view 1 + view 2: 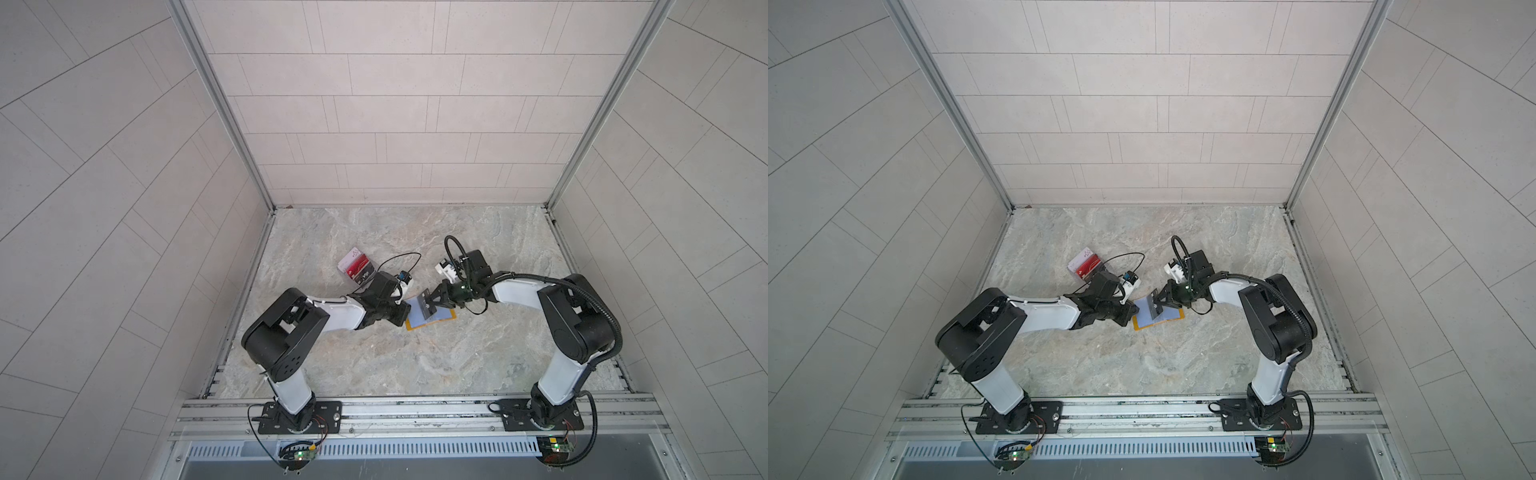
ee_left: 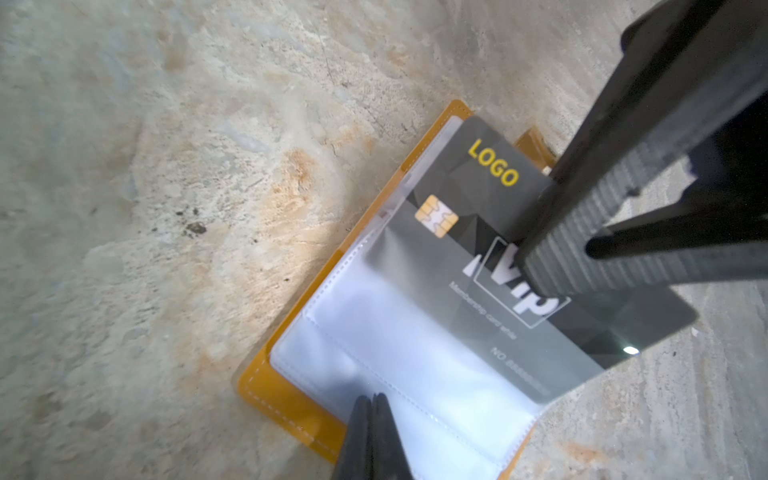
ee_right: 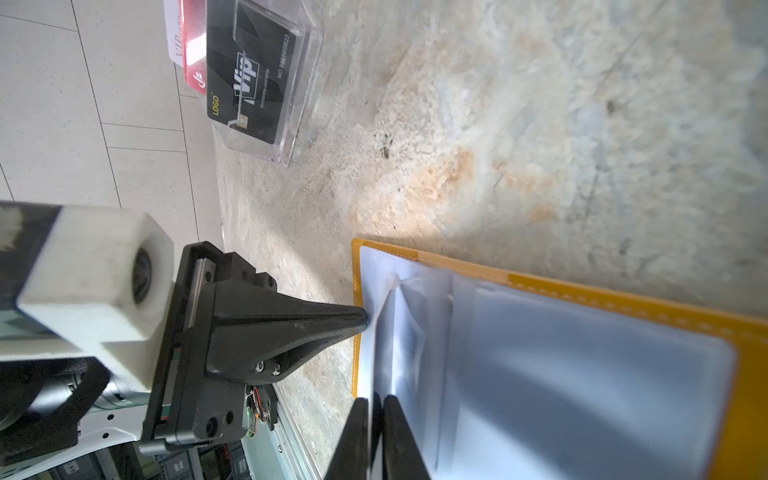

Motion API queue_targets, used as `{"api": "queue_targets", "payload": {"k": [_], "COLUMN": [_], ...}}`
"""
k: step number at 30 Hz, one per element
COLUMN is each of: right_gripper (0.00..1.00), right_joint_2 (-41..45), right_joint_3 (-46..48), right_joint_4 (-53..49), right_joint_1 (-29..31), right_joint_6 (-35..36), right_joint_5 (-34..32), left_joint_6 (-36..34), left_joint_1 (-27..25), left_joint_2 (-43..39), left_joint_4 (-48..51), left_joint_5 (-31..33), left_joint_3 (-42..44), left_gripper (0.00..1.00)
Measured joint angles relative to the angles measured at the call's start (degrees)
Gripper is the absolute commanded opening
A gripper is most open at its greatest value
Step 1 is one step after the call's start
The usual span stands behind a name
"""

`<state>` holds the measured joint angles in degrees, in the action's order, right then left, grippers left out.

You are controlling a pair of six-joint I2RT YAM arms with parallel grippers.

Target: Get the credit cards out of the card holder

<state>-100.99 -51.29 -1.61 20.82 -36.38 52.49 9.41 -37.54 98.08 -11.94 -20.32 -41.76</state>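
Note:
The mustard-yellow card holder (image 1: 415, 328) (image 2: 291, 399) lies open on the marble table, its clear sleeves (image 3: 561, 374) facing up. A black credit card (image 2: 478, 195) printed "LOGO" and "VIP" sticks partway out of a sleeve; its lower part still shows through the plastic. My right gripper (image 3: 374, 401) (image 1: 434, 300) is shut on that card's free edge, which stands edge-on between the fingers (image 2: 602, 199). My left gripper (image 2: 372, 399) (image 3: 362, 322) is shut, and its tip rests on the sleeve at the holder's left edge. Both grippers meet over the holder in both top views.
A clear plastic box (image 3: 291, 104) (image 1: 357, 268) (image 1: 1086, 264) sits behind and left of the holder, with a black VIP card (image 3: 253, 79) and red cards (image 3: 195, 54) in it. The left arm (image 1: 332, 316) reaches in from the left. Tiled walls enclose three sides.

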Motion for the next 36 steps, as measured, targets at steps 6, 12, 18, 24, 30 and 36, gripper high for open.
{"api": "queue_targets", "payload": {"k": [6,12,18,24,30,36], "right_gripper": [0.07,0.04,0.02,0.02,0.02,0.01], "right_joint_2": [0.5,1.29,3.65,5.73,7.67,9.77], "right_joint_3": [-0.13,-0.39,-1.75,-2.58,-2.82,-3.37], "right_joint_4": [-2.14,-5.6,-10.16,-13.88,-16.98,-18.99], "right_joint_1": [-0.63,-1.11,-1.11,-1.11,-1.22,-1.29], "right_joint_6": [1.36,3.52,6.4,8.68,10.91,12.87], "right_joint_5": [-0.52,-2.16,-4.83,-7.1,-8.96,-9.46], "left_joint_6": [0.0,0.0,-0.07,-0.17,-0.24,-0.46], "left_joint_1": [0.0,0.0,0.0,0.0,-0.26,-0.24], "left_joint_2": [0.02,0.0,-0.04,-0.15,-1.46,-4.87], "left_joint_4": [0.0,-0.04,-0.02,0.2,2.21,4.7], "left_joint_5": [0.0,0.31,0.83,1.2,2.73,4.13], "left_joint_3": [0.0,0.0,0.0,-0.09,-0.11,-0.13], "left_gripper": [0.0,0.0,0.06,0.13,0.31,0.4]}}
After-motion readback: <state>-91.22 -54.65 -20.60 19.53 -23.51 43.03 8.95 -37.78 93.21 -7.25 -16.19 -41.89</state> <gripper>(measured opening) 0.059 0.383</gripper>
